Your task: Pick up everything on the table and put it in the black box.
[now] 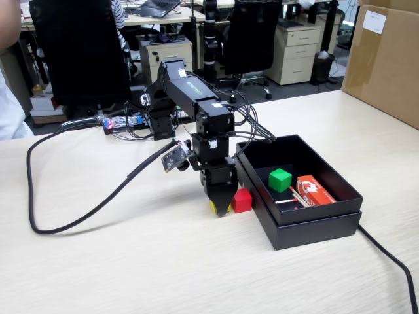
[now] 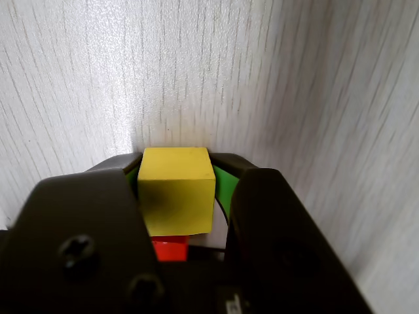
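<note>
Claw (image 2: 175,203) clenched on yellow cube (image 2: 177,190) at the worktop (image 1: 131,261). Best lifted straight, clearing red cube (image 1: 241,200), then over the black box (image 1: 314,226) rim.

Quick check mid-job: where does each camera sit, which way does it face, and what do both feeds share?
Fixed view: stands off the table's front edge, looking across it toward the office; shows the whole arm, the tool lowered over the yellow cube, the red cube beside the black box, and the green cube inside the box.
Wrist view: rides on the tool, facing down at the tabletop; only the dark jaws show, one on each side of the yellow cube.
Shared: yellow cube, tool, tabletop.
</note>
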`<state>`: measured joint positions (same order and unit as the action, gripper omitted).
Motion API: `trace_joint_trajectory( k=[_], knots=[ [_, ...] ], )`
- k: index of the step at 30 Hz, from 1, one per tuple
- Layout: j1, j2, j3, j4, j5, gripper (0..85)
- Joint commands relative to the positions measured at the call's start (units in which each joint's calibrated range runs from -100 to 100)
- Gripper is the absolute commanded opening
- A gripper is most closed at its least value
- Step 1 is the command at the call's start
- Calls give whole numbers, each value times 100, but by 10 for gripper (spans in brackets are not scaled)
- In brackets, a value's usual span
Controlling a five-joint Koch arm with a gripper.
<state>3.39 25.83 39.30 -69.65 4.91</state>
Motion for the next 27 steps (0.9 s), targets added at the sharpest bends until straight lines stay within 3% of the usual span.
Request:
trace_joint_trajectory(
  k=[1, 8, 10, 17, 27],
  knots=[
    [-20, -1303, 141, -124, 68, 9],
    [420, -3288, 377, -210, 68, 9],
    [928, -3690, 685, -219, 68, 9],
    [1338, -2485, 1428, -210, 195, 9],
    [1299, -569, 1583, -210, 220, 11]
  ],
)
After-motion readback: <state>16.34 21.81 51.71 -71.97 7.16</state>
